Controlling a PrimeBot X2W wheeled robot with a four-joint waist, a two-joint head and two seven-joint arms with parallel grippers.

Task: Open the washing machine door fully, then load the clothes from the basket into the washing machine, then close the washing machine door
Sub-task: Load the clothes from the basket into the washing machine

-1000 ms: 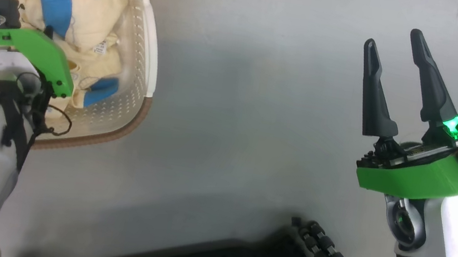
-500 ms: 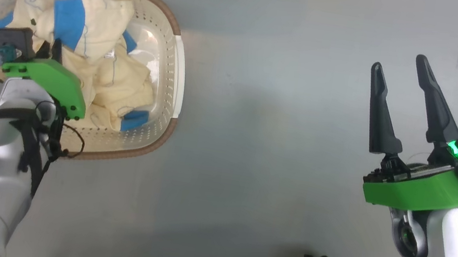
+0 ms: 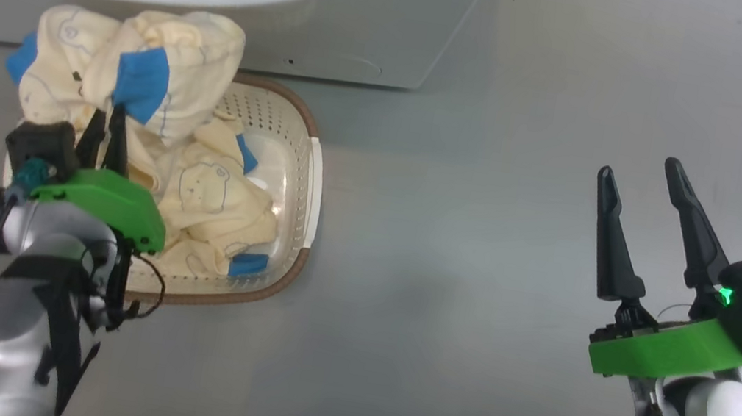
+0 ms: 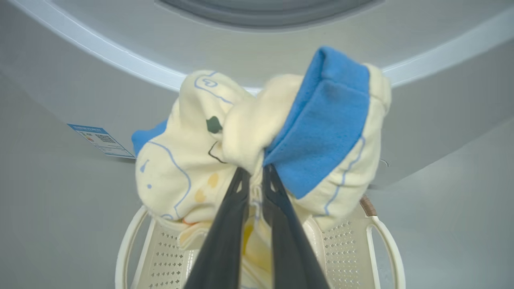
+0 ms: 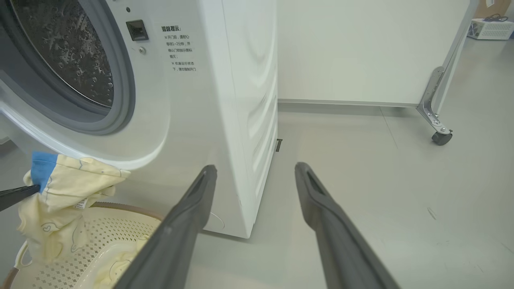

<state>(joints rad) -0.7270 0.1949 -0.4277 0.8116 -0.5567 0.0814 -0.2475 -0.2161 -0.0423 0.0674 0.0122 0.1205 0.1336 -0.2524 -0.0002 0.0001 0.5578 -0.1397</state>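
My left gripper [image 3: 107,116] is clamped on the clothes [image 3: 172,50]. Their long axis hangs vertical, lower end in the basket [image 3: 313,176] before the washer [image 3: 368,36]. My right gripper [image 3: 642,170] stands apart, empty. Since earlier, the bundle has risen.

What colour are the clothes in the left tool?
The clothes: cream-yellow, bright blue patches, blue line prints; best in left wrist view.

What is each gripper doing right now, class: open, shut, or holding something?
Left gripper: shut on the clothes.
Right gripper: open, holding nothing.
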